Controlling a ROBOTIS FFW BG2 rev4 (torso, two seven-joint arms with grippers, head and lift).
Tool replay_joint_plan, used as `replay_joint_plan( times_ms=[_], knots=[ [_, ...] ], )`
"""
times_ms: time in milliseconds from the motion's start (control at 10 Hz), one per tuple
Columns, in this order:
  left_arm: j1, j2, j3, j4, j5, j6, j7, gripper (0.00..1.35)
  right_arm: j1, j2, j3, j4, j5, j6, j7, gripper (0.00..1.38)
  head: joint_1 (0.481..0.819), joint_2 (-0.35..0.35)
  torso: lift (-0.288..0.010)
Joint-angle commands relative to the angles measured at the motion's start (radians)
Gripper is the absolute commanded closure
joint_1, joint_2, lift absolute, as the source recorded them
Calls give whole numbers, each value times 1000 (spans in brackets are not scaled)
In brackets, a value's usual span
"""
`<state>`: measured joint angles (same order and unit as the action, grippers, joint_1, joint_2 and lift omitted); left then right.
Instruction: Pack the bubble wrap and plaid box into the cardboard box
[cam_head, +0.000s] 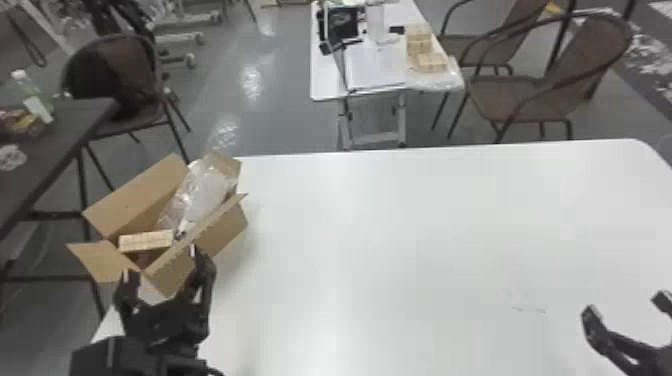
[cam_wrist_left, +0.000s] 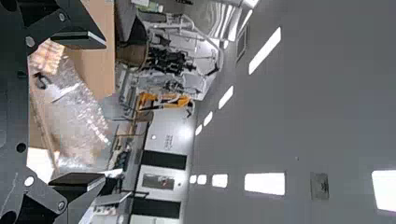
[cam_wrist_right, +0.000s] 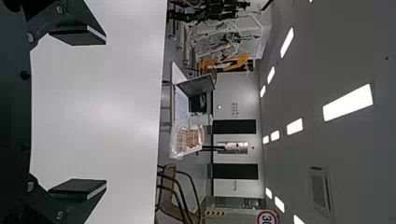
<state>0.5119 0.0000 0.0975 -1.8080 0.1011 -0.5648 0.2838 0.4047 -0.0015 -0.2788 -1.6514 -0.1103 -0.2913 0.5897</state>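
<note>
My left gripper stands open just in front of the cardboard box, at the table's left edge. Inside the box the bubble wrap leans up toward the far end, and the plaid box lies at the near end. In the left wrist view, the open left gripper has the bubble wrap and the plaid box beyond its fingers. At the table's right side is my right gripper, open and holding nothing; the right wrist view shows the same gripper with its fingers wide apart.
The box's flaps stand out around its opening, one flap pointing left. The white table stretches to the right. Behind it are a smaller table with more plaid boxes and some chairs; a dark table is at the left.
</note>
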Motion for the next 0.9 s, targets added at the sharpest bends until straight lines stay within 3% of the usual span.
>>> replay_joint_plan(
  times_ms=[0, 200, 300, 800],
  knots=[
    [76, 3, -48, 12, -83, 16, 0, 280, 29, 2, 16, -4, 43, -51, -45, 205, 695, 111, -89],
    [115, 66, -119, 45, -97, 23, 0, 280, 92, 2, 67, -5, 141, -132, -146, 205, 695, 61, -89],
    [114, 80, -128, 50, -95, 32, 0, 280, 109, 2, 104, -1, 155, -147, -205, 205, 695, 47, -89],
    [102, 90, -139, 58, -87, 36, 0, 282, 86, 2, 148, 19, 119, -147, -226, 205, 695, 79, -89]
  ],
)
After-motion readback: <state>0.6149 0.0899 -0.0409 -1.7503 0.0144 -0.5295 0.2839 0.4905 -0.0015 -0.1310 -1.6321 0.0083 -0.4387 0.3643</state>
